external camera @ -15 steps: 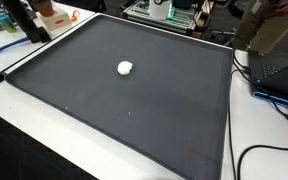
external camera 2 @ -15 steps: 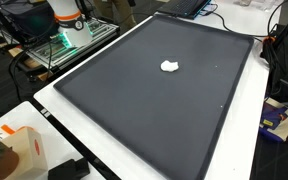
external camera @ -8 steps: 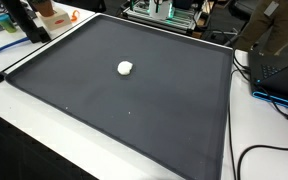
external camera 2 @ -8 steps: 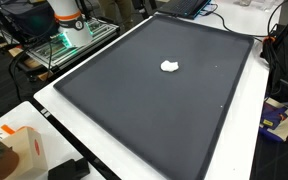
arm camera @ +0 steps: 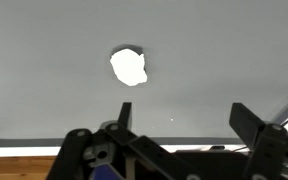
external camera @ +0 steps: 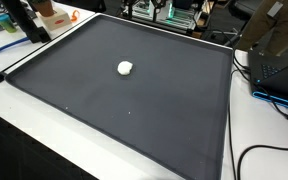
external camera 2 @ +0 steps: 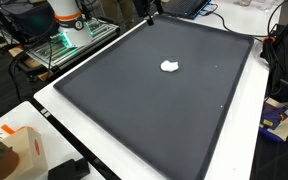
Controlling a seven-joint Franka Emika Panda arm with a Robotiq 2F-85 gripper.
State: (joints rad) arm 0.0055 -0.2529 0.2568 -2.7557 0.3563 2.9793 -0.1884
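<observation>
A small white lump (external camera: 125,68) (external camera 2: 169,67) lies alone near the middle of a large dark grey mat (external camera: 144,115) (external camera 2: 134,110). In the wrist view the white lump (arm camera: 128,67) sits on the mat ahead of my gripper (arm camera: 184,115) and slightly left of its centre line. The two dark fingers (arm camera: 246,118) stand wide apart with only bare mat between them; the gripper is open and holds nothing. A dark tip (external camera 2: 150,14), probably the gripper, shows at the top edge of an exterior view, above the mat's far edge.
The mat lies on a white table (external camera: 259,165). An orange and white box (external camera: 54,14) (external camera 2: 14,148) stands by one corner. A laptop (external camera: 279,70) and black cables (external camera: 246,152) lie beside the mat. The white robot base (external camera 2: 69,20) stands beyond it.
The lump has not moved. A dark tip has come into sight at the top edge of an exterior view, above the mat's far edge.
</observation>
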